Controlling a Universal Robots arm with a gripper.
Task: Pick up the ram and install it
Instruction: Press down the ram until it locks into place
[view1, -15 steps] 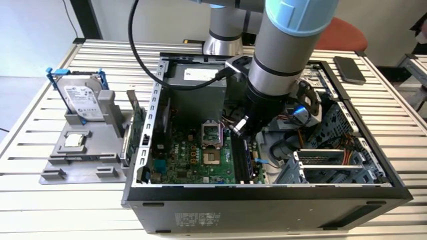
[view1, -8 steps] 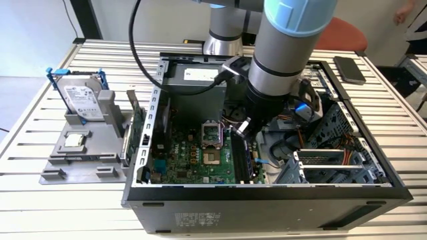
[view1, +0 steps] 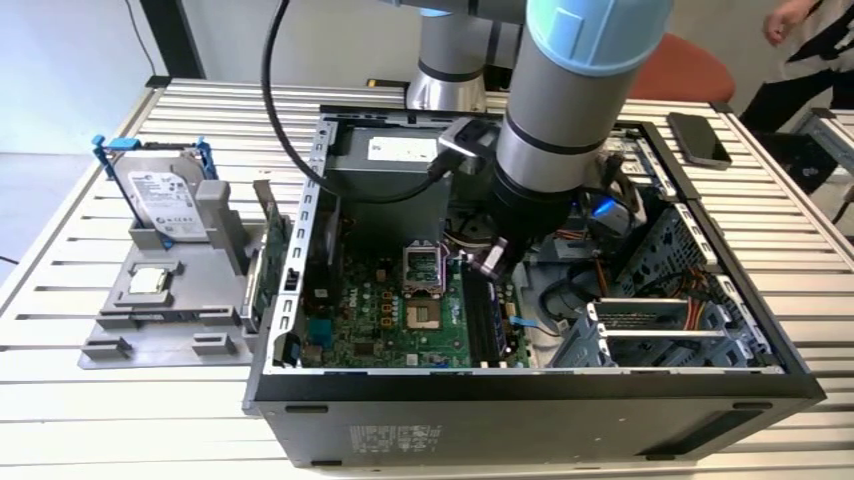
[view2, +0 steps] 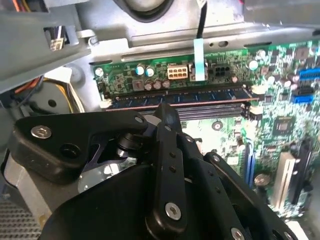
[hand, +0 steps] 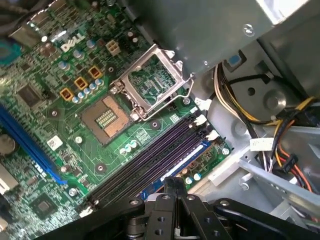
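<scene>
Inside the open computer case (view1: 534, 385) on the slatted counter (view1: 80, 400), the gripper (view1: 489, 262) hangs just above the motherboard (view1: 387, 320), its fingers drawn together and holding nothing. The ram (view2: 180, 96) sits seated in the outermost slot, lying level along the board's edge, just under the gripper's tip

A silver-grey arm (view1: 561, 80) with pale blue joint caps, a black cable, and a black screw-studded claw (view2: 165, 165).
</scene>
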